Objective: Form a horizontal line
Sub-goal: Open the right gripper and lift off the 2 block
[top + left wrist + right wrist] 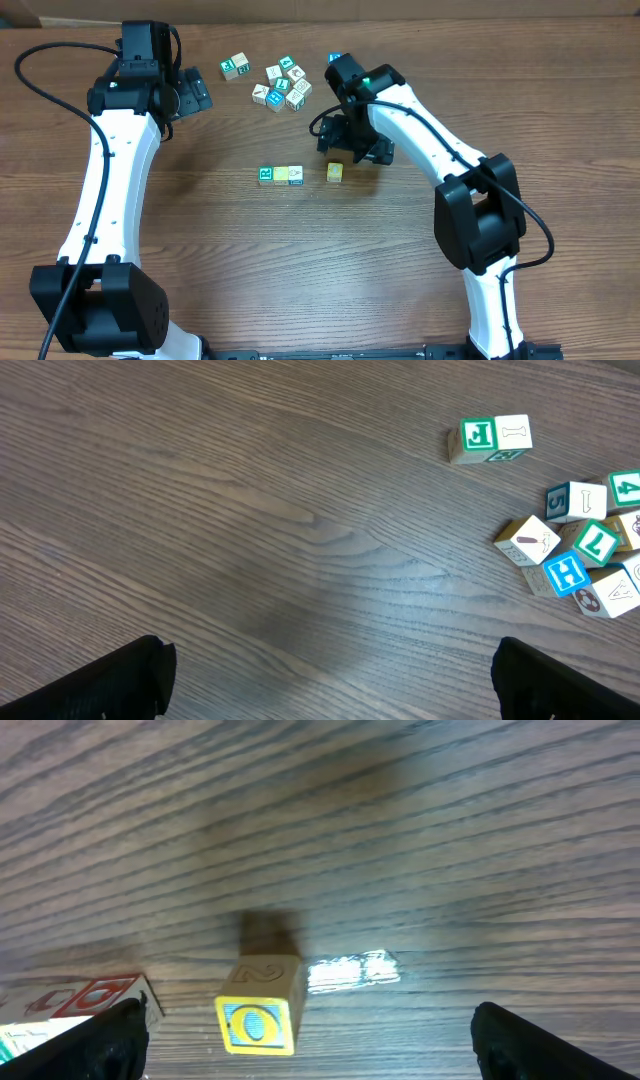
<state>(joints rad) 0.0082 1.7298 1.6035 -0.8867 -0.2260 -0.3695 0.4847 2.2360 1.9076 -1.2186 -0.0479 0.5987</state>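
Observation:
Three small cubes stand touching in a row mid-table: one white with a teal letter [265, 175], one pale yellow [281, 175], one white with a blue mark [296, 174]. A yellow cube [334, 172] stands alone to their right, a gap apart. My right gripper [346, 157] hangs open just behind it. In the right wrist view this cube [258, 1015] shows a blue-and-yellow O face and a 2 on one side, between the wide-open fingers [110, 1040], nearer the left one, untouched. My left gripper [196, 92] is open at the back left, over bare wood [330, 690].
A heap of loose letter cubes [285, 85] lies at the back centre, with a pair of cubes [235, 67] to its left. The left wrist view shows that pair [490, 440] and the heap [580, 550] at its right. The row's end cube [85, 1000] shows at the right wrist view's left edge.

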